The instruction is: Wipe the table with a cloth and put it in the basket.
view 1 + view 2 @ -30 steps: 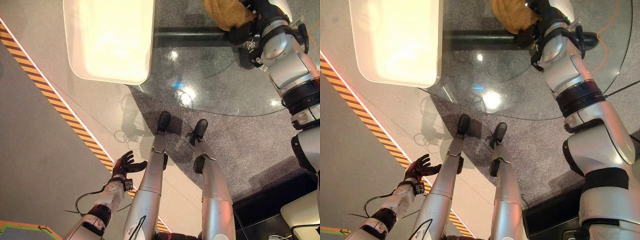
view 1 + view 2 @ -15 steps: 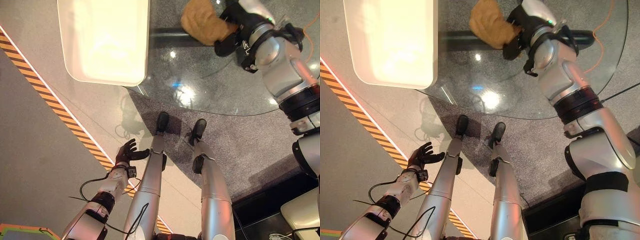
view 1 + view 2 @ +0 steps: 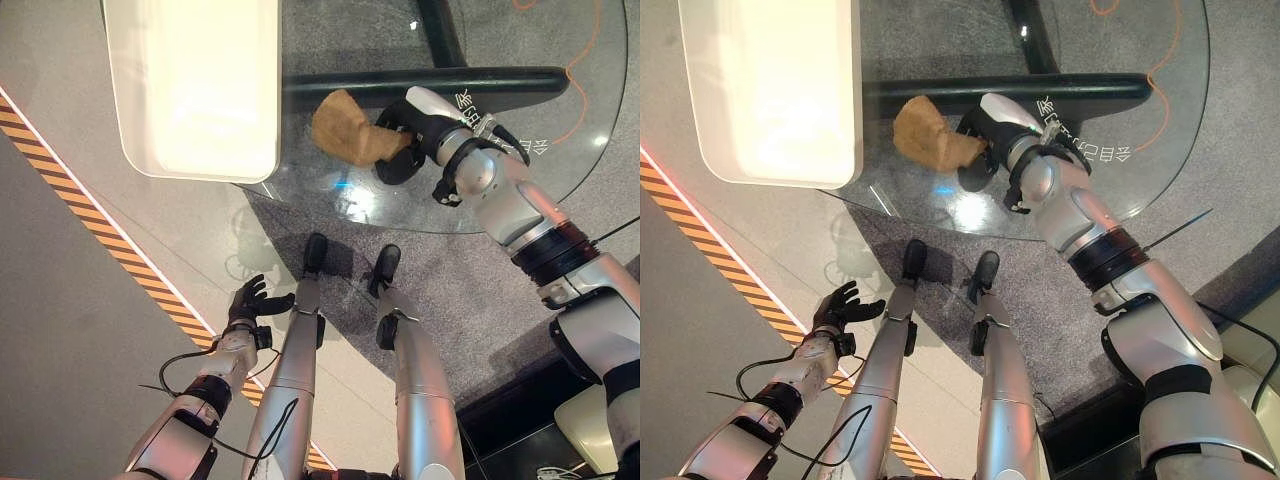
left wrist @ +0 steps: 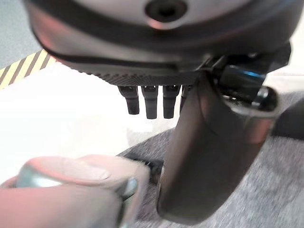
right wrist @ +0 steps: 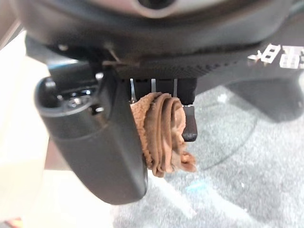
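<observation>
the right robot hand (image 3: 405, 135) pinches the brown cloth (image 3: 345, 128), bunched on the glass tabletop (image 3: 470, 190) just beside the white basket (image 3: 190, 90) — placed for dropping it in; left robot hand (image 3: 250, 300) hangs relaxed, fingers loose.

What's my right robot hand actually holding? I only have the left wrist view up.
Observer: The right robot hand has its thumb and fingers pinched on a brown cloth, seen close in the right wrist view.
Operator: Where is that over the table?
Observer: In the left eye view the cloth sits on the glass table, just right of the white basket.
Operator: And the left robot hand?
Observer: The left robot hand hangs low beside the legs, fingers spread, holding nothing, near the striped floor tape.
</observation>
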`<state>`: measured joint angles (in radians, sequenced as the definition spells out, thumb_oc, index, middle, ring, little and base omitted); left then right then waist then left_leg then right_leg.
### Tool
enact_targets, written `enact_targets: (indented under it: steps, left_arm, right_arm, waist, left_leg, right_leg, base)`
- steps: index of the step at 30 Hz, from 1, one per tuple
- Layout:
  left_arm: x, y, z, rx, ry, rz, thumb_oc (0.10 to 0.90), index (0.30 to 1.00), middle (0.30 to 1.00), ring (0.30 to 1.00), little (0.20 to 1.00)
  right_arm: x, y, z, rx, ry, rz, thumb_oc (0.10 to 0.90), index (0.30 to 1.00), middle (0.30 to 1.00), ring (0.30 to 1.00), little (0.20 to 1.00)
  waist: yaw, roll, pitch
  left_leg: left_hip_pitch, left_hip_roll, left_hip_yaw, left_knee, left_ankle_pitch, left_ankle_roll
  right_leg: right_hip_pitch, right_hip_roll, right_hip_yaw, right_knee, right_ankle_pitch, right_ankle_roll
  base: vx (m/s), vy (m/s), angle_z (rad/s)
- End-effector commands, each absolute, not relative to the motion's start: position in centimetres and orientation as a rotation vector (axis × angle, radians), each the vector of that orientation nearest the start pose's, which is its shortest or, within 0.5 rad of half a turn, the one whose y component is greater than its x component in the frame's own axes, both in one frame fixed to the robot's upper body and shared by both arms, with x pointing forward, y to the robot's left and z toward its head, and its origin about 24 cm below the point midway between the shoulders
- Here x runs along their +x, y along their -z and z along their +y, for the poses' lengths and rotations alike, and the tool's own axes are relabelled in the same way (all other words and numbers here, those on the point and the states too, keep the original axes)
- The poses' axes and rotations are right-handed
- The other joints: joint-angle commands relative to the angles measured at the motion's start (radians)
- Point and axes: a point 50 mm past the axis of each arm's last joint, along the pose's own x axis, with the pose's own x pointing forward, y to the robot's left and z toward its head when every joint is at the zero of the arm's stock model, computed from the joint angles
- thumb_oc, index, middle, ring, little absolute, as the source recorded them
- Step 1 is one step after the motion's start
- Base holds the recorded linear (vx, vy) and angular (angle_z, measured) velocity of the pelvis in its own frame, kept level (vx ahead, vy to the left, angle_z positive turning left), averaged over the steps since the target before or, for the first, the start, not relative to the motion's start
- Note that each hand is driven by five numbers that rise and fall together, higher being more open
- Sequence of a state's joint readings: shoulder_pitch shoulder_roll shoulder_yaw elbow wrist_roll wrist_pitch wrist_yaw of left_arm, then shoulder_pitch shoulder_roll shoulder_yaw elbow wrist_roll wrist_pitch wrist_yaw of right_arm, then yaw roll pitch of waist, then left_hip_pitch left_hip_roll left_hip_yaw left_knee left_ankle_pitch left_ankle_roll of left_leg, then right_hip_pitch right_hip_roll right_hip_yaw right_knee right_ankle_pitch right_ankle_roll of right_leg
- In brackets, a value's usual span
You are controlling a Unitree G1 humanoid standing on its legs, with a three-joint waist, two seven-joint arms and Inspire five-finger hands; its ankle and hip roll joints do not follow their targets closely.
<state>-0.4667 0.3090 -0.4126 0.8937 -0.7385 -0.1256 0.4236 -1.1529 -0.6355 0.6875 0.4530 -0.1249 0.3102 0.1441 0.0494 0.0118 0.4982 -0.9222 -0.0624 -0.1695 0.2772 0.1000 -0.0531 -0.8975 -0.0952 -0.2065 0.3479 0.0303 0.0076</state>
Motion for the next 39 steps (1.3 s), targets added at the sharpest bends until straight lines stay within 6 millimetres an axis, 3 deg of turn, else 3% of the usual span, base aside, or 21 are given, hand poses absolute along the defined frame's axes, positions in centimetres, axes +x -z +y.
enact_targets:
  steps: [1,4,7,9,14,18,22,27,31,39]
  left_arm:
    - [26.4,5.1,23.2,-0.151,-0.606,0.367,0.800,0.900,0.900,0.900,0.900]
    - [24.8,4.8,25.0,-0.206,-0.646,0.275,0.800,0.900,0.900,0.900,0.900]
    - [24.5,4.0,25.7,-0.249,-0.668,0.196,0.800,0.900,0.900,0.900,0.900]
    - [24.8,2.4,26.4,-0.279,-0.692,0.091,0.800,0.900,0.900,0.900,0.900]
    - [25.6,-1.8,26.0,-0.293,-0.670,-0.146,0.800,0.900,0.900,0.900,0.900]
    - [25.7,-5.2,25.7,-0.304,-0.646,-0.307,0.800,0.900,0.900,0.900,0.900]
    - [25.6,-8.9,24.4,-0.280,-0.543,-0.464,0.800,0.900,0.900,0.900,0.900]
    - [25.9,-11.8,22.6,-0.232,-0.421,-0.575,0.800,0.900,0.900,0.900,0.900]
    - [26.2,-14.5,20.7,-0.181,-0.249,-0.673,0.800,0.900,0.900,0.900,0.900]
    - [26.7,-15.4,18.9,-0.214,-0.027,-0.663,0.800,0.900,0.900,0.900,0.900]
  right_arm:
    - [38.4,-15.7,-14.6,-1.125,-0.342,0.031,0.100,0.300,0.300,0.300,0.200]
    - [38.2,-15.7,-16.3,-1.043,-0.250,0.015,0.100,0.300,0.300,0.300,0.200]
    - [38.3,-16.5,-17.1,-0.958,-0.182,-0.014,0.100,0.300,0.300,0.300,0.200]
    - [38.1,-17.4,-17.6,-0.838,-0.135,-0.056,0.100,0.300,0.300,0.300,0.200]
    - [36.8,-18.2,-17.4,-0.585,-0.135,-0.159,0.100,0.300,0.300,0.300,0.200]
    - [35.0,-18.4,-16.8,-0.364,-0.168,-0.252,0.100,0.300,0.300,0.300,0.200]
    - [32.8,-18.7,-15.6,-0.147,-0.264,-0.362,0.100,0.300,0.300,0.300,0.200]
    - [31.3,-19.2,-14.3,-0.054,-0.379,-0.435,0.100,0.300,0.300,0.300,0.200]
    - [29.3,-21.0,-12.6,0.039,-0.587,-0.567,0.100,0.300,0.300,0.300,0.200]
    - [26.9,-23.7,-11.0,0.152,-0.791,-0.748,0.100,0.300,0.300,0.300,0.200]
  waist:
    - [0.039,0.005,0.022]
    - [0.051,0.032,0.022]
    - [0.058,0.048,0.022]
    - [0.060,0.057,0.022]
    - [0.059,0.054,0.022]
    - [0.047,0.035,0.022]
    - [0.029,0.018,0.022]
    - [0.013,0.010,0.022]
    - [0.001,0.006,0.022]
    - [-0.014,0.016,0.022]
  left_leg:
    - [0.010,-0.012,0.101,0.010,0.004,0.072]
    - [0.016,-0.014,0.103,0.014,0.001,0.069]
    - [0.022,-0.012,0.106,0.022,-0.006,0.069]
    - [0.033,-0.009,0.109,0.026,-0.012,0.069]
    - [0.064,-0.008,0.112,0.029,-0.021,0.076]
    - [0.095,-0.003,0.121,0.025,-0.028,0.083]
    - [0.114,0.004,0.130,0.031,-0.038,0.091]
    - [0.123,0.007,0.142,0.035,-0.041,0.097]
    - [0.127,0.011,0.154,0.045,-0.045,0.100]
    - [0.126,0.010,0.165,0.056,-0.045,0.103]
  right_leg:
    - [0.005,-0.013,0.064,-0.099,0.099,0.040]
    - [0.009,-0.022,0.059,-0.091,0.088,0.039]
    - [0.012,-0.025,0.060,-0.079,0.075,0.033]
    - [0.019,-0.024,0.065,-0.066,0.063,0.030]
    - [0.043,-0.015,0.072,-0.049,0.050,0.025]
    - [0.075,-0.005,0.078,-0.049,0.049,0.023]
    - [0.095,0.006,0.091,-0.046,0.051,0.023]
    - [0.102,0.014,0.104,-0.043,0.056,0.024]
    - [0.111,0.016,0.114,-0.044,0.058,0.026]
    - [0.113,0.016,0.130,-0.051,0.067,0.030]
  base:
    - [0.00,-0.025,0.06]
    - [0.00,0.024,0.06]
    - [0.01,0.036,0.03]
    - [0.01,0.057,0.03]
    - [0.00,0.012,0.02]
    - [0.01,-0.023,-0.03]
    - [0.02,-0.046,-0.03]
    - [0.01,-0.012,-0.05]
    - [0.01,-0.031,-0.11]
    - [0.00,-0.005,-0.03]
